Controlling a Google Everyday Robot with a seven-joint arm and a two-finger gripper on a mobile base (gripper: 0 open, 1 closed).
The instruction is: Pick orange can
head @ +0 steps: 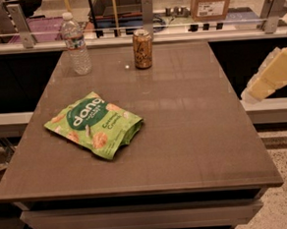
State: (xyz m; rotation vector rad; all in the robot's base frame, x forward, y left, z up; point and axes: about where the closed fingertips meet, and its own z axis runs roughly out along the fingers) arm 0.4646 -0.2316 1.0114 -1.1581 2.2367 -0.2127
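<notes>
Approach step: the orange can (142, 48) is not yet grasped.
It stands upright at twelve o'clock on the worktop (199, 132), well apart from the end effector (271, 78), which hangs off the edge at three o'clock, released or clenched I cannot tell. Next call, likely: reach across to the can.
</notes>
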